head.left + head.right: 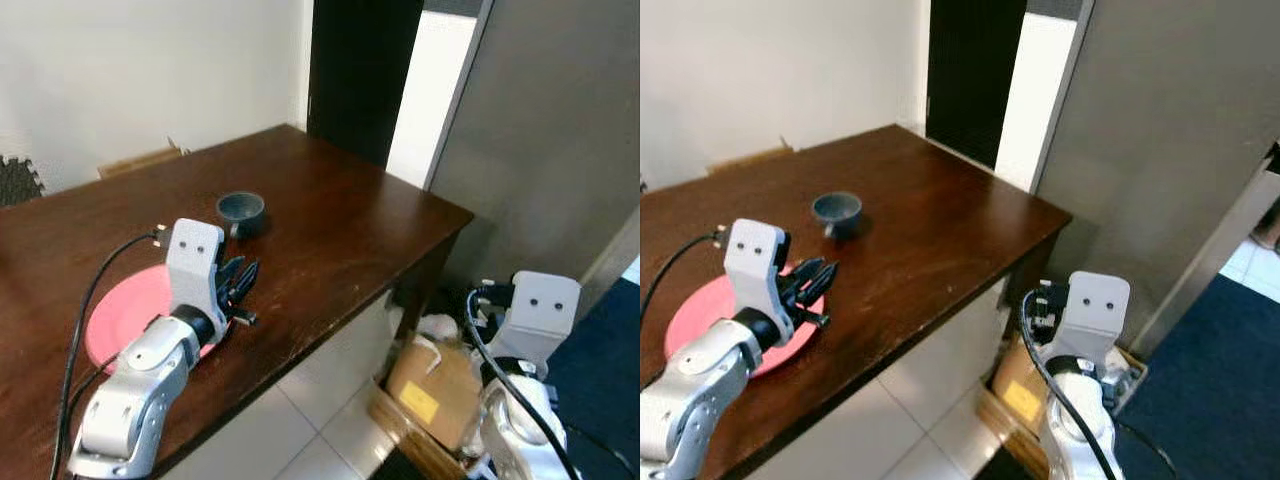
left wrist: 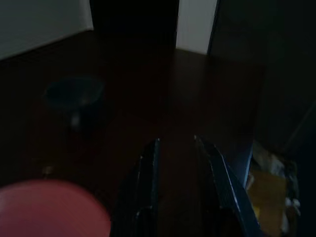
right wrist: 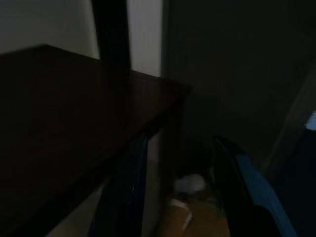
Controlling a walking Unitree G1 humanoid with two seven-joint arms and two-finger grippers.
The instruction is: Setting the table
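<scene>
A cardboard box (image 1: 432,392) is seen on the white tiled floor (image 1: 300,420), just off the table's near right edge and partly tucked below its right corner; a yellow label is carried on its side and crumpled white material is seen at its top. A dark blue carpet (image 1: 1200,400) is laid further right. Behind the table's far corner a dark doorway (image 1: 362,70) is set between a cream wall (image 1: 140,70) and a grey panel (image 1: 550,130).
</scene>
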